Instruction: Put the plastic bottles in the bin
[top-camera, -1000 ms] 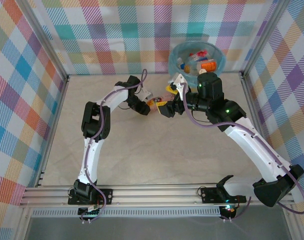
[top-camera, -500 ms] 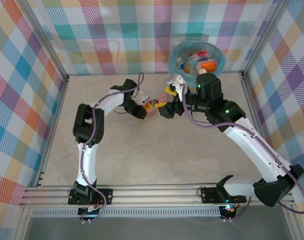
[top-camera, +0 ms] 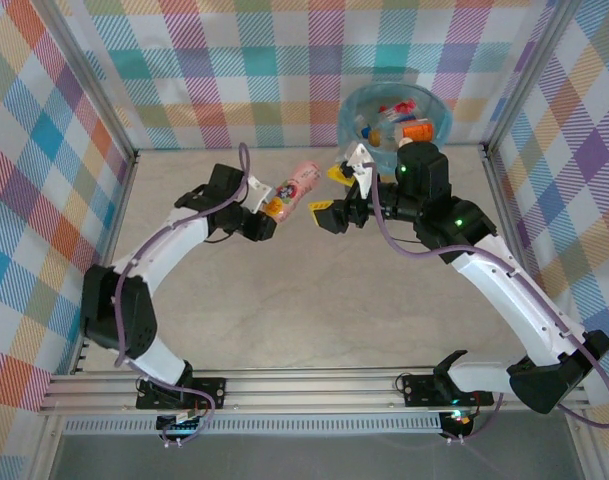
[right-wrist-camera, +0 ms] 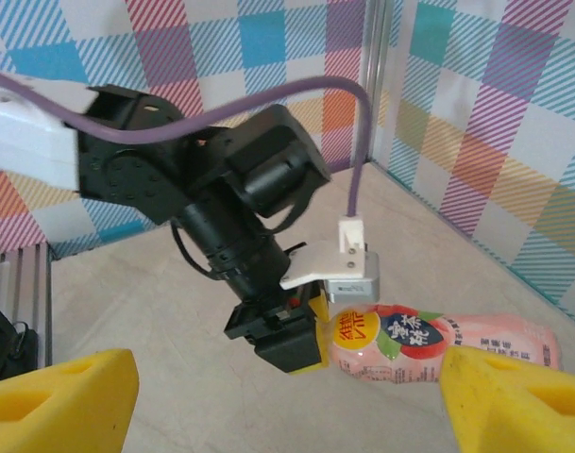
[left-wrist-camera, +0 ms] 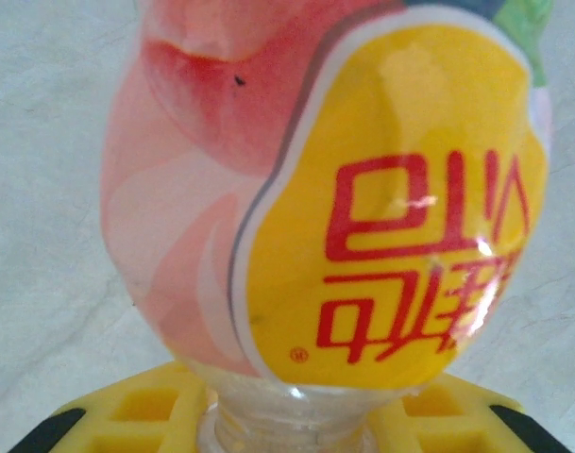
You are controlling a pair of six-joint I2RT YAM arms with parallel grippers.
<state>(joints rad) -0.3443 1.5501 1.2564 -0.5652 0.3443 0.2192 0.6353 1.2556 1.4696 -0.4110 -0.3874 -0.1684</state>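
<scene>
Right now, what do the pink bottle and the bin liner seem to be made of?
The pink bottle: likely clear plastic, seen at the neck, under a glossy printed sleeve with glare spots. The bin liner: seemingly thin translucent light blue plastic film.

In the left wrist view the pink bottle [left-wrist-camera: 268,189] ran off the top edge, and its cap was out of view, its clear neck showing between the yellow fingers [left-wrist-camera: 136,408] of the left gripper [left-wrist-camera: 287,429], themselves cut by the bottom edge. The right gripper [right-wrist-camera: 287,406] showed fingertips only. From above, the bottles [top-camera: 389,125] in the bin [top-camera: 442,110] were too small to count, and the right arm [top-camera: 424,175] hid its near rim
</scene>
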